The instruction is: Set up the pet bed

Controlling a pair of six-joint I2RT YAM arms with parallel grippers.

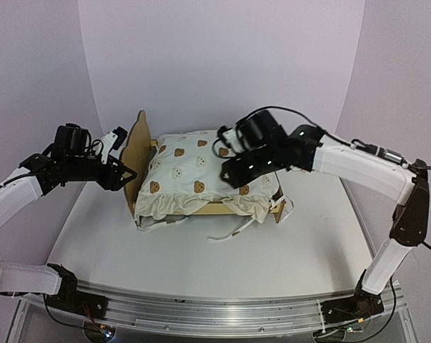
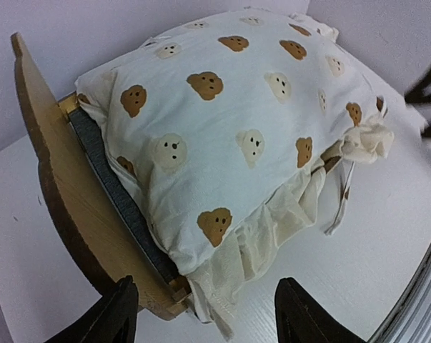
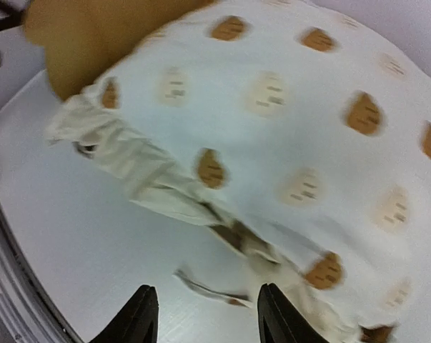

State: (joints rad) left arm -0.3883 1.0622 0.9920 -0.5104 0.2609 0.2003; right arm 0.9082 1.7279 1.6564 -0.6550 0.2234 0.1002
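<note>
While the pet bed (image 1: 190, 171) is sitting on the table (image 1: 201, 257) at the centre of the top view, its long axis is running left to right, with the headboard (image 1: 138, 146) pointing at the left edge. The left gripper (image 2: 206, 314) is hovering beside the headboard end, jaws apart and empty, and the right gripper (image 3: 206, 314) is hanging over the middle of the bed, likewise spread and empty.
</note>
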